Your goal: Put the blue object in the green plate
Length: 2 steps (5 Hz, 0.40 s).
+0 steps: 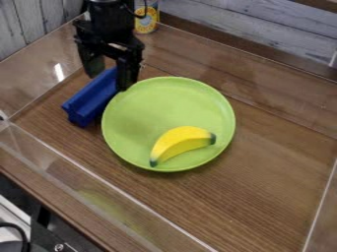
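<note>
Camera view, looking down at an angle onto a wooden table [263,148] walled with clear panels. The black gripper [109,67] hangs from the upper left, pointing straight down, its two fingers [129,72] spread wide with nothing between them. It hovers over the far end of the blue block [93,98]; whether the fingertips touch the block cannot be told. The block lies flat on the wood, long and narrow, running diagonally from upper right to lower left, just beside the left rim of the green plate [145,108] and not inside it. The plate sits near the middle of the table. A yellow banana [180,145] lies in its lower right part.
</note>
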Tool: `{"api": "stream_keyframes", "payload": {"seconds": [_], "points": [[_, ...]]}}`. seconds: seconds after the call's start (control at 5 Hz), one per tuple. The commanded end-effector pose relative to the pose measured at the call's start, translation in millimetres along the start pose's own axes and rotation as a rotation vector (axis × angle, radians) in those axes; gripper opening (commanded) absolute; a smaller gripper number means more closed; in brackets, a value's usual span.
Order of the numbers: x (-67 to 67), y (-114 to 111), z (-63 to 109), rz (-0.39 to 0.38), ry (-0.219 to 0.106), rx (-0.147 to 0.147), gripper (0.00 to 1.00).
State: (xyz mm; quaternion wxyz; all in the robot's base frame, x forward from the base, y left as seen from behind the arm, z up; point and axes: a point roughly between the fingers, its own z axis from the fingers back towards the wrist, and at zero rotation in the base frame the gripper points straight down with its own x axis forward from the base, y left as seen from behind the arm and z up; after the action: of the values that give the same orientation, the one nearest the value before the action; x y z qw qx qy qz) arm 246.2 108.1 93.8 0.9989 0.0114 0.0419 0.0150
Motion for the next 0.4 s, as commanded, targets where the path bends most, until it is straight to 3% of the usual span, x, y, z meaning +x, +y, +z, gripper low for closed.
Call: {"api": "stream_keyframes", "payload": {"seconds": [0.0, 0.2], "points": [[0.9, 5.3, 0.9, 0.006, -0.013, 0.009, 1.0], [0.7, 6.6, -2.9, 0.002, -0.005, 0.005, 1.0]]}}
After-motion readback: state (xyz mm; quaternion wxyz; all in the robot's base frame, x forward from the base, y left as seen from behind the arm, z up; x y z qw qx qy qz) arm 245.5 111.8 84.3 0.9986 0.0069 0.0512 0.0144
